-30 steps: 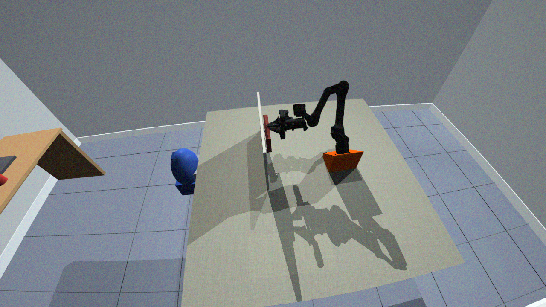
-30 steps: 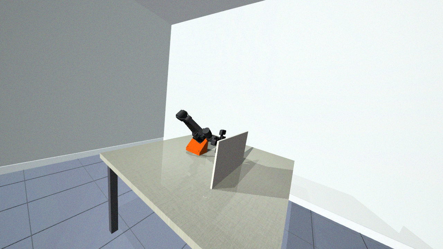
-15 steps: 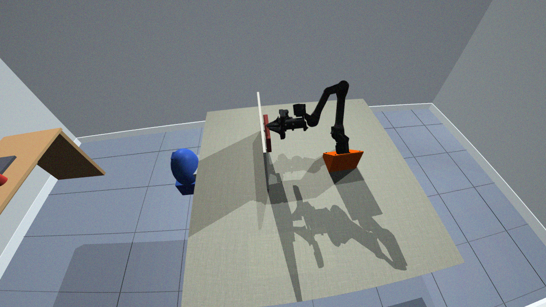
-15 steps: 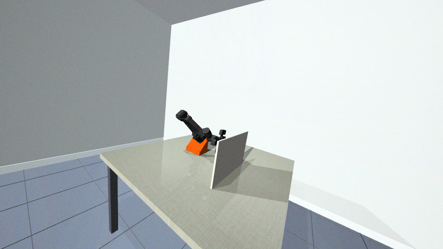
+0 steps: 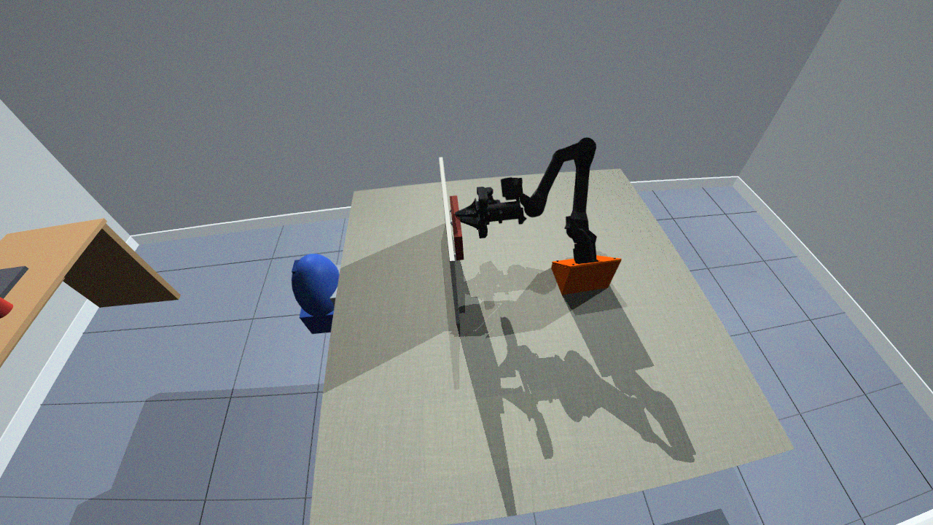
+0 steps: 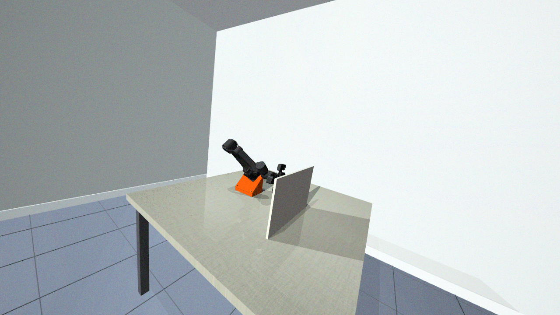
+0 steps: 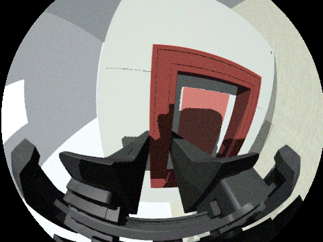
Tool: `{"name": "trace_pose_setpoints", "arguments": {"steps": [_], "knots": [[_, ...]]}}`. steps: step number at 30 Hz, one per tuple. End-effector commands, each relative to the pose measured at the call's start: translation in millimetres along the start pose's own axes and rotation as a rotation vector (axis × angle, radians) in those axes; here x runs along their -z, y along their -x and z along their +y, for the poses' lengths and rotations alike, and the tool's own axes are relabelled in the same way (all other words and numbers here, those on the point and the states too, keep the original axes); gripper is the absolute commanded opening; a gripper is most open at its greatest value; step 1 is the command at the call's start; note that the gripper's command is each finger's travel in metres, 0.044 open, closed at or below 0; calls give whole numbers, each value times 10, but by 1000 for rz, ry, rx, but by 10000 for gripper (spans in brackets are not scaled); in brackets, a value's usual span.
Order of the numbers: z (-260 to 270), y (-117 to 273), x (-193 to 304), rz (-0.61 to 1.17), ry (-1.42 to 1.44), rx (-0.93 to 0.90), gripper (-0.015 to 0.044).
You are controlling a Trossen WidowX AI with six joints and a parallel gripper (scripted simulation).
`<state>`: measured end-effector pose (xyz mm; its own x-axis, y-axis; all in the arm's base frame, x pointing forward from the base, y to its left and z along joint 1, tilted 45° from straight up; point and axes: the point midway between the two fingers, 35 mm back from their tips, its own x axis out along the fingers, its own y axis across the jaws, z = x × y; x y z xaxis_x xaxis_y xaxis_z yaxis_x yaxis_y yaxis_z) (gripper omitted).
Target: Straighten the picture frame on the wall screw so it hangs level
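Note:
The red picture frame point(image 5: 458, 246) point(image 7: 163, 84) is at the front face of the upright pale panel point(image 5: 444, 189) point(image 6: 291, 199) point(image 7: 202, 27). A pink picture with a white border shows inside it in the wrist view. My gripper point(image 5: 457, 215) point(image 7: 159, 134) is shut on the frame's bar that lies farther from the table, at the left in the wrist view, with one finger on each side of it. The frame is hidden behind the panel in the exterior view. The screw and the notched strip are hidden. I cannot tell from these views whether the frame is level.
The panel stands upright on the table point(image 5: 391, 456) point(image 6: 219, 243). My orange base point(image 5: 587, 277) point(image 6: 249, 186) is on the panel's front side. A rounded blue object point(image 5: 315, 284) is beyond the table's left edge in the top view, and a wooden desk point(image 5: 52, 241) is farther left.

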<state>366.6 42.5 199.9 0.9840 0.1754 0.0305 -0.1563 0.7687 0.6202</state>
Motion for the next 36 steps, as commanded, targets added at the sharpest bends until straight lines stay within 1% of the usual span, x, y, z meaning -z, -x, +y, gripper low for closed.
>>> {"name": "trace_pose_setpoints", "arguments": {"steps": [1,36], "knots": [[45,-7,7,1,2,-17,0],[45,-7,25,1,2,-17,0]]}}
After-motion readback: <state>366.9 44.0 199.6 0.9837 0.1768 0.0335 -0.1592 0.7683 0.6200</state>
